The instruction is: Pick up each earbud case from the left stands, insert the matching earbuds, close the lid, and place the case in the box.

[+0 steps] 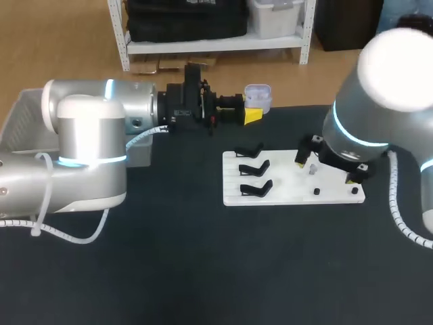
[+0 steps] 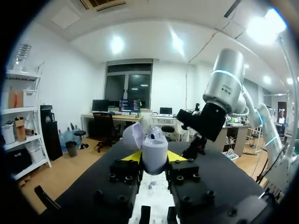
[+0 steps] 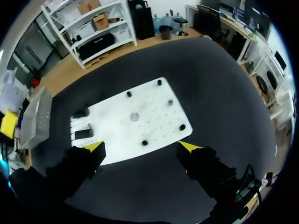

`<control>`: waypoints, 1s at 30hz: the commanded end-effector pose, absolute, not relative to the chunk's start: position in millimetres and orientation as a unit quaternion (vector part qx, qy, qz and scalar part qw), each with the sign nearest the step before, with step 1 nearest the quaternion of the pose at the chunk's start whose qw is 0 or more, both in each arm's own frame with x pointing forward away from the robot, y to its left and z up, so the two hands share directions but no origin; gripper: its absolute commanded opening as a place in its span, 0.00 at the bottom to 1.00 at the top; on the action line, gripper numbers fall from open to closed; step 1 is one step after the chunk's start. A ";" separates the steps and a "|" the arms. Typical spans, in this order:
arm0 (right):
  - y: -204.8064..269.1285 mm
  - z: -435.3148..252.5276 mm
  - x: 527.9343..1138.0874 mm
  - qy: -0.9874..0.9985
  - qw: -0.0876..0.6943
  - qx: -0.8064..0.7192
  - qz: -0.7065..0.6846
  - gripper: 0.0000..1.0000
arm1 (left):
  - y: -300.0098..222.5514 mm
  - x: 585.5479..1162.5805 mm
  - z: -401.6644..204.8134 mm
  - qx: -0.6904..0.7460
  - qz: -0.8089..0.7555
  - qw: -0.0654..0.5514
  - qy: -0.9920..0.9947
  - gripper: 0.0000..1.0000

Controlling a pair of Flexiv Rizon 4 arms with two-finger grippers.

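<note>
Right gripper (image 3: 142, 147): fingers spread wide, nothing between them. It hangs above the right part of the flat white rectangular board (image 1: 292, 181), which lies on the black table surface (image 1: 203, 271).

On the board's left end, three black curved stands (image 1: 254, 169) sit in a column, one behind another. Small black pegs (image 1: 316, 191) stand on the right portion. A small pale grey item (image 3: 134, 115) lies near the board's middle; it is too blurred to identify.

Pale grey open-top plastic box (image 1: 20, 115): at the table's left side, well apart from the board and partly hidden by the left arm.

Left gripper (image 2: 154, 158): positioned beyond the board's far edge, held level above the table. Both yellow tips press against the pale lilac glossy plastic earbud case (image 2: 154, 150) from two sides. The case stands upright in the grip with its rounded lid (image 2: 133, 135) hinged open and tilted back. The case is clear of the table, near its far edge.
</note>
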State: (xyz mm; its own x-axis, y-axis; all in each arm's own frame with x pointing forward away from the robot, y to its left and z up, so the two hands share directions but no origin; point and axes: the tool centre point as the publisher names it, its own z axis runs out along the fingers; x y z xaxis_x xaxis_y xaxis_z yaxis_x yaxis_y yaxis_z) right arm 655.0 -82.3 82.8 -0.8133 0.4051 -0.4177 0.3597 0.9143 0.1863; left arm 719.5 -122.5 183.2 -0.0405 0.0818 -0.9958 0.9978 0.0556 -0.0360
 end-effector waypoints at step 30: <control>-74.3 25.3 710.2 0.958 0.209 0.193 0.035 0.48 | -122.4 717.8 182.1 0.495 -0.473 0.487 0.542 0.00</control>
State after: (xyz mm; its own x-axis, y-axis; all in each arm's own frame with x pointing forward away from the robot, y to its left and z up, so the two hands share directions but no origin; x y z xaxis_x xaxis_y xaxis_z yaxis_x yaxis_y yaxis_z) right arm 708.4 -74.9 27.7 -0.8355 0.3848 -0.3921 0.3548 0.9229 0.1498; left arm 719.5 -122.5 183.2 -0.0405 0.0818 -0.9958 0.9978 0.0557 -0.0360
